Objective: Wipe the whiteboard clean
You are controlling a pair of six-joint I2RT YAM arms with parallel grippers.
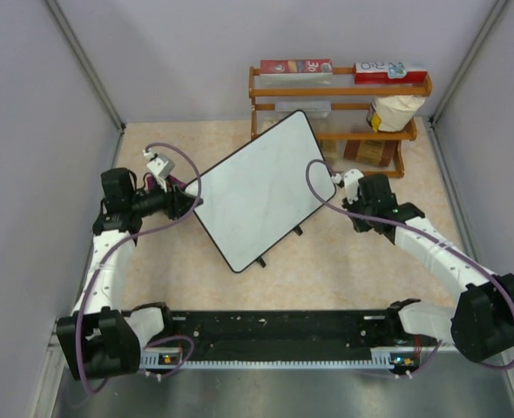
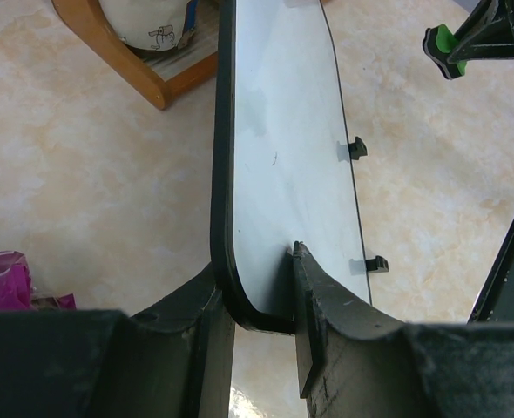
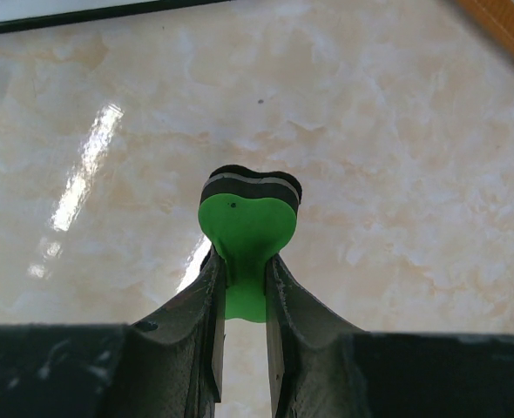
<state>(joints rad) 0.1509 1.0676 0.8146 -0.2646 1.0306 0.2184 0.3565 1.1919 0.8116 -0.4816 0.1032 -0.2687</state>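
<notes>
The whiteboard (image 1: 261,192) lies diagonally mid-table, white with a thin black frame, and its small black feet show along the near edge. No red writing shows, only a tiny dark speck in the left wrist view (image 2: 283,148). My left gripper (image 1: 190,205) is shut on the board's left corner, one finger on each face (image 2: 255,280). My right gripper (image 1: 342,185) is off the board's right edge, shut on a green heart-shaped eraser (image 3: 248,218) with a black felt layer. It hangs over bare table, and the board's frame (image 3: 30,7) shows at the top left.
A wooden rack (image 1: 327,91) with boxes and a bag stands at the back right, just behind the board's far corner. A purple packet (image 2: 4,279) lies to the left of my left gripper. A black rail (image 1: 274,335) runs along the front edge. Walls close in both sides.
</notes>
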